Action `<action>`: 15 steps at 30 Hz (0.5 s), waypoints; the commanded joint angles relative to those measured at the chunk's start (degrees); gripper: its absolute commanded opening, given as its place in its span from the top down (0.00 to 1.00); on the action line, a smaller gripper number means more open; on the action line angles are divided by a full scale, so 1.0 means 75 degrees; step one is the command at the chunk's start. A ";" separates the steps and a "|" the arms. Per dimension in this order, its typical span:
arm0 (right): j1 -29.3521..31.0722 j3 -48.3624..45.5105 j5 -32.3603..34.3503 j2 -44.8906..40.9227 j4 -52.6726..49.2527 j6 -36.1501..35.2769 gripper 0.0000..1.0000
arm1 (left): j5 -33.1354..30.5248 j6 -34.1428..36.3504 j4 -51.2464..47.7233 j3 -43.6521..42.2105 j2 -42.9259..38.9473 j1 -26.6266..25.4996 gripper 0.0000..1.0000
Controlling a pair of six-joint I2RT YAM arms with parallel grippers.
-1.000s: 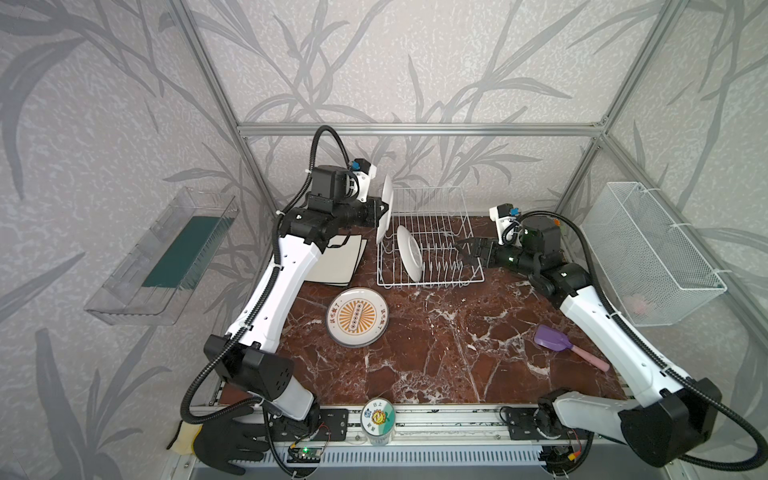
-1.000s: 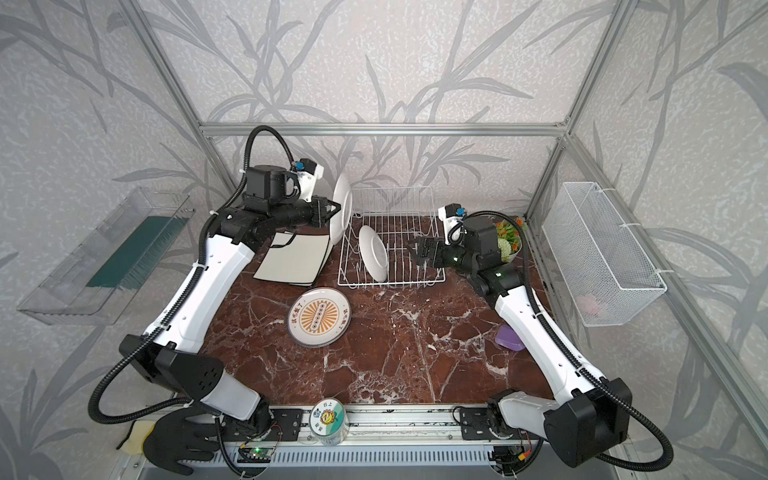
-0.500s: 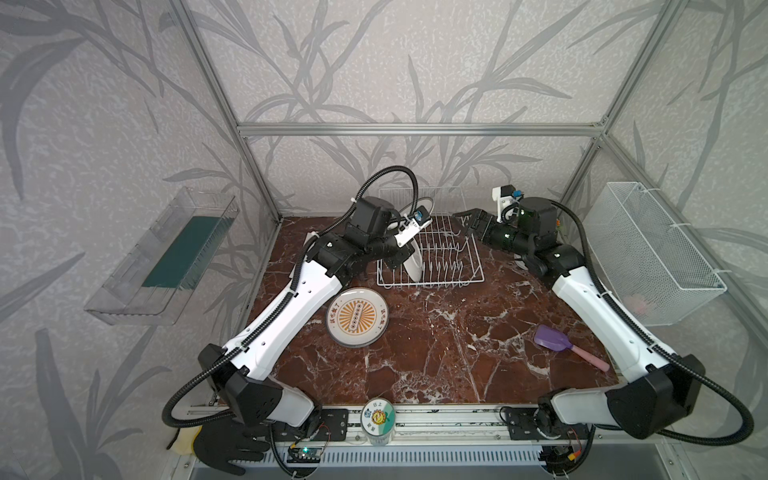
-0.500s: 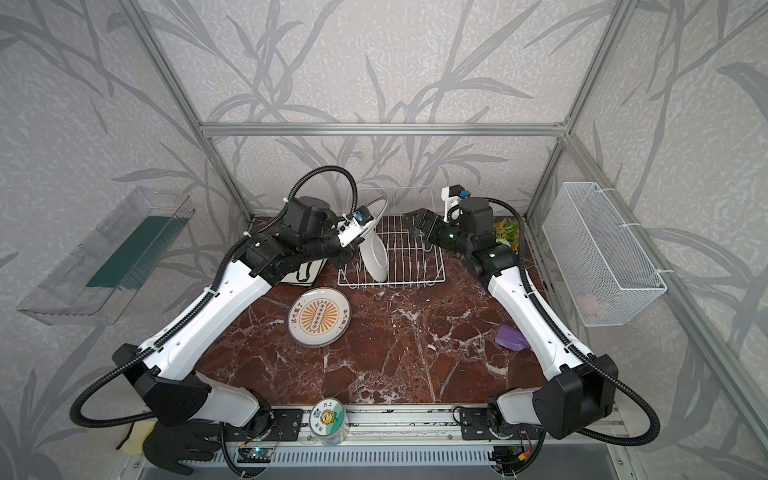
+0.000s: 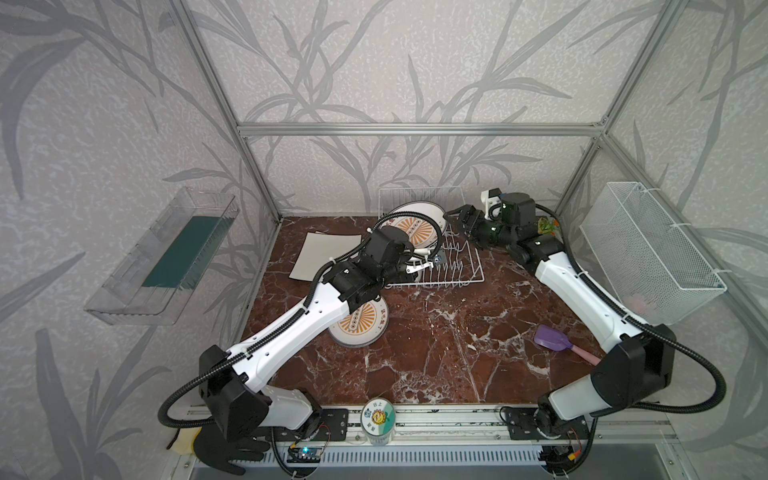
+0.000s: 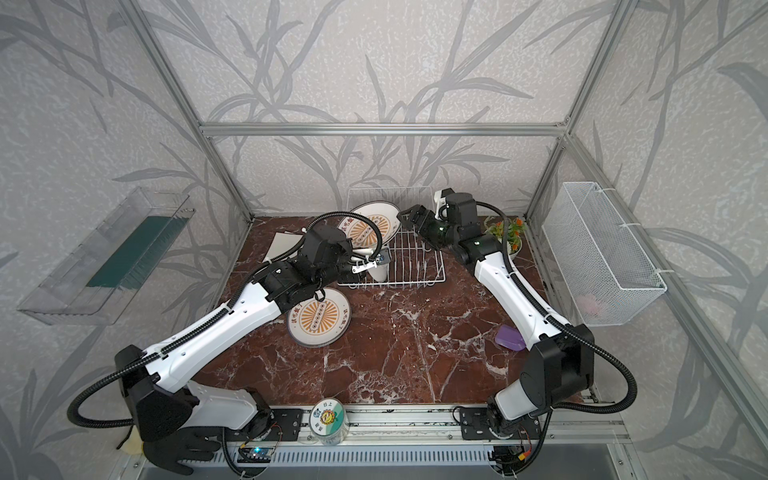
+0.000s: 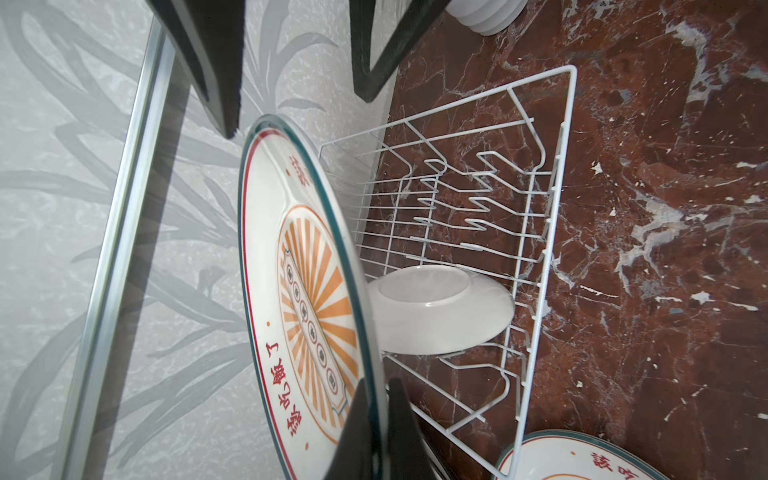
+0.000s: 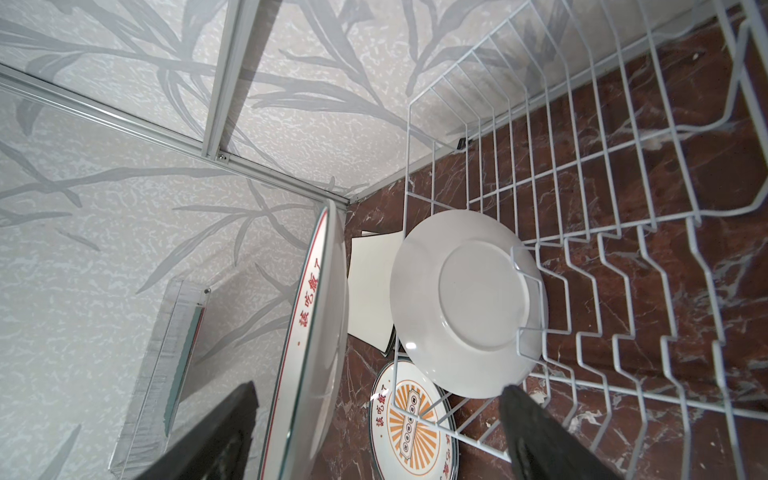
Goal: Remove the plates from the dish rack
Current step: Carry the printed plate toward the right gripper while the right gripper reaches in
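The left tool [image 7: 377, 384] is pinching the rim of a round plate [image 5: 415, 226] with an orange sunburst print. It is holding the plate up on edge above the left end of the dish rack [image 5: 461, 266], tilted so that the printed face is showing in both top views.

The right tool [image 8: 379, 386] is reaching in from the other side with its jaws standing wide. In the right wrist view its two fingers [image 8: 216, 436] are straddling the far edge of that same plate. One finger is just beside the rim (whether it is actually touching is hard to tell), and the other is well clear.

The rack is sitting at the back of the marble surface [image 5: 436, 353], close to the rear wall. A plain white plate [image 8: 465, 303] is standing between its wires near the left end, its underside facing the right wrist camera; the remaining slots are showing bare wire.

A matching plate [image 5: 361, 328] with the same sunburst print is lying flat on the surface just in front of the rack's left corner, partly under the left arm. A square cream plate [image 5: 324, 257] is lying flat to the left of the rack. A purple scoop [image 5: 548, 337] is lying near the right arm.
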 commanded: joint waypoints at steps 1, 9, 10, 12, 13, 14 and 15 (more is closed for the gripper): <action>0.0124 0.0329 -0.0030 0.0095 -0.0269 -0.0005 0.14 | -0.0340 0.0859 0.0810 -0.0081 -0.0176 -0.0052 1.00; 0.0323 0.0473 -0.0001 0.0512 -0.0378 -0.0093 0.31 | -0.0407 0.0888 0.1195 -0.0385 -0.0120 -0.0147 1.00; 0.0344 0.0509 -0.0007 0.0581 -0.0400 -0.0117 0.35 | -0.0380 0.0983 0.1349 -0.0533 -0.0166 -0.0168 1.00; 0.0368 0.0555 -0.0041 0.0668 -0.0400 -0.0158 0.44 | -0.0350 0.0921 0.1261 -0.0531 -0.0122 -0.0158 1.00; 0.0388 0.0586 -0.0044 0.0713 -0.0422 -0.0159 0.49 | -0.0350 0.0885 0.1178 -0.0473 -0.0086 -0.0158 1.00; 0.0395 0.0607 -0.0025 0.0742 -0.0409 -0.0179 0.52 | -0.0339 0.0871 0.1148 -0.0470 -0.0067 -0.0160 1.00; 0.0412 0.0616 -0.0008 0.0755 -0.0409 -0.0192 0.55 | -0.0310 0.0860 0.1143 -0.0482 -0.0055 -0.0157 1.00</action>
